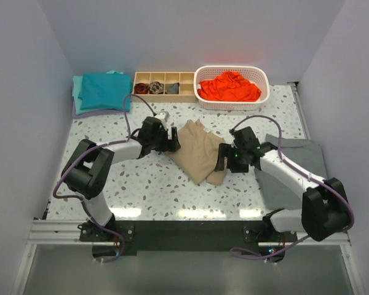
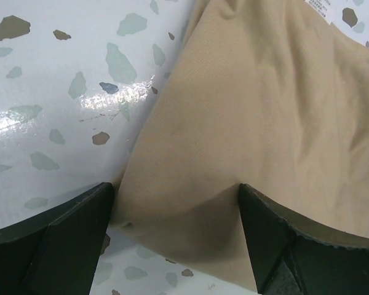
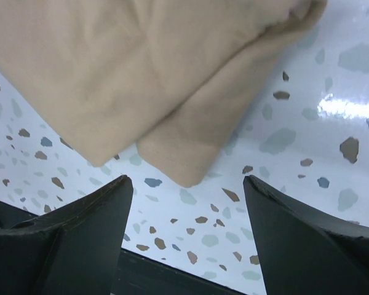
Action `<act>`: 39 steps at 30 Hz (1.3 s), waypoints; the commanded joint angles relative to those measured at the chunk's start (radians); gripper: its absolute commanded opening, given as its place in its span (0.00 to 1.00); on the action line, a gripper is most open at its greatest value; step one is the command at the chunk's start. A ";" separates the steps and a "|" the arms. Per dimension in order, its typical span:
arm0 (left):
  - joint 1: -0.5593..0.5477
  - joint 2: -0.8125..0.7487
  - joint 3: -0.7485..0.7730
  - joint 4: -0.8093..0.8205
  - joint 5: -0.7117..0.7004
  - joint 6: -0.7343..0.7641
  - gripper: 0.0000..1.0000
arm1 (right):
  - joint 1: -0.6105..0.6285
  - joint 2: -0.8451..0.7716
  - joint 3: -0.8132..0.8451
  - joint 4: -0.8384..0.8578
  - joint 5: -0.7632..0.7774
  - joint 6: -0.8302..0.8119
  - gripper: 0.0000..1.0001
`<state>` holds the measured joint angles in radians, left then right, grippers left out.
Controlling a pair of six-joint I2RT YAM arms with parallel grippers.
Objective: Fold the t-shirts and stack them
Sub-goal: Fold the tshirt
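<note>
The tan-khaki t-shirt (image 1: pixel 200 150) lies partly folded in the middle of the table. My left gripper (image 1: pixel 171 141) is at its left edge; in the left wrist view the jaws (image 2: pixel 175 209) stand open with a corner of the tan shirt (image 2: pixel 258 123) between them, not pinched. My right gripper (image 1: pixel 223 158) is at the shirt's right edge, open and empty (image 3: pixel 184 203), with the folded corner of the tan shirt (image 3: pixel 172 86) just ahead of the fingertips. A teal t-shirt (image 1: pixel 101 91) lies folded at the back left. A bright orange-red t-shirt (image 1: pixel 229 86) lies crumpled in a basket.
A white basket (image 1: pixel 262 77) holds the orange-red shirt at the back right. A wooden divided tray (image 1: pixel 186 92) with small rolled socks stands beside it. A flat dark grey cloth (image 1: pixel 298 163) lies at the right under my right arm. Walls close both sides.
</note>
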<state>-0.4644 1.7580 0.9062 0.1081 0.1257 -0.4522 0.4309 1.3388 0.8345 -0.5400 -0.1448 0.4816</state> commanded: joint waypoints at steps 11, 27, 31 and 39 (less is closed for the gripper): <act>-0.135 -0.063 -0.130 0.019 0.003 -0.069 0.86 | -0.003 -0.044 -0.233 0.305 -0.153 0.183 0.79; -0.191 -0.109 -0.202 0.007 -0.008 -0.120 0.86 | -0.003 0.010 -0.228 0.365 -0.188 0.160 0.50; -0.201 -0.101 -0.196 0.010 0.003 -0.125 0.86 | -0.011 0.054 -0.313 0.634 -0.298 0.222 0.17; -0.218 -0.138 -0.280 0.051 0.026 -0.178 0.85 | -0.083 0.316 -0.448 1.185 -0.476 0.430 0.00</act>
<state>-0.6575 1.6329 0.7105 0.2211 0.1013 -0.5655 0.3706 1.5406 0.4397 0.3374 -0.5503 0.8219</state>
